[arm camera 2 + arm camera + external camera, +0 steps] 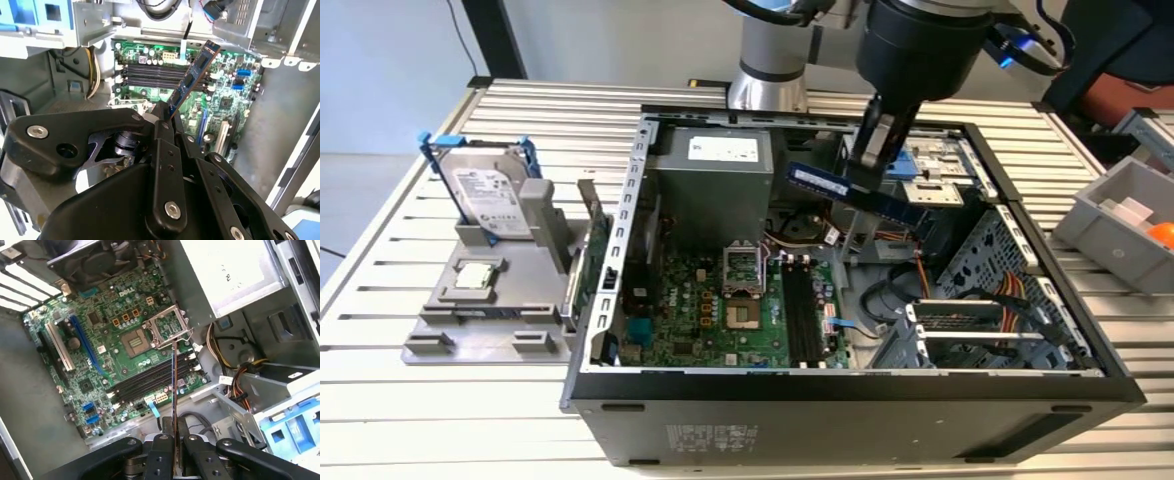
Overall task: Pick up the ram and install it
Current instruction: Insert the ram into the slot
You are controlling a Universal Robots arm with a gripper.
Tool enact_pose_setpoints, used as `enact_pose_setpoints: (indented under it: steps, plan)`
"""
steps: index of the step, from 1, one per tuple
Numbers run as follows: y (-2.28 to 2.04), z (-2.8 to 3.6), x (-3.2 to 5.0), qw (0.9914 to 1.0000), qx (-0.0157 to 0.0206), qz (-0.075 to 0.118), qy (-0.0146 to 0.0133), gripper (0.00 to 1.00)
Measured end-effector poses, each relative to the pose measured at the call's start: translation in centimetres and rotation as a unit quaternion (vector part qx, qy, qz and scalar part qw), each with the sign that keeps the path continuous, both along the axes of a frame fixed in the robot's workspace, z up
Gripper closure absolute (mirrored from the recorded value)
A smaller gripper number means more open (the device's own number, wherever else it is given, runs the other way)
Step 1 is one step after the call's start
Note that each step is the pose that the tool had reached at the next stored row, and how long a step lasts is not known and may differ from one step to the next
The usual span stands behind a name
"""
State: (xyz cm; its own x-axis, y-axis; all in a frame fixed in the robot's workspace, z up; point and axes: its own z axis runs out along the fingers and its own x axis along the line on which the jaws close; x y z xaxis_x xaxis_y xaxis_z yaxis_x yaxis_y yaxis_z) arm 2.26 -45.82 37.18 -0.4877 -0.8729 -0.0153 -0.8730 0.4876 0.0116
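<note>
Gripper (174, 440) clamped on ram (174, 385) near its middle; we hold it high over slots (145, 381), likely to clear case (854, 420) walls.

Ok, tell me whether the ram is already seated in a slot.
No, in the second wrist view the ram is clamped in the jaws, above the empty slots.

Glossy ram (196, 74), smooth black tool (169, 116), sheet-metal case (636, 190).
</note>
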Motion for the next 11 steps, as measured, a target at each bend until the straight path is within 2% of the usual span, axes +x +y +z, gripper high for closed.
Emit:
enact_pose_setpoints:
  steps: [2, 5, 8, 11]
  plan:
    - [0.00, -0.01, 0.00, 0.99983, 0.0000, -0.018, 0.0000, 1.00]
    - [0.00, -0.03, 0.00, 0.99898, 0.0000, -0.045, 0.0000, 1.00]
    - [0.00, -0.04, 0.00, 0.99738, 0.0000, -0.072, 0.0000, 1.00]
    - [0.00, -0.07, 0.00, 0.99498, 0.0000, -0.100, 0.0000, 1.00]
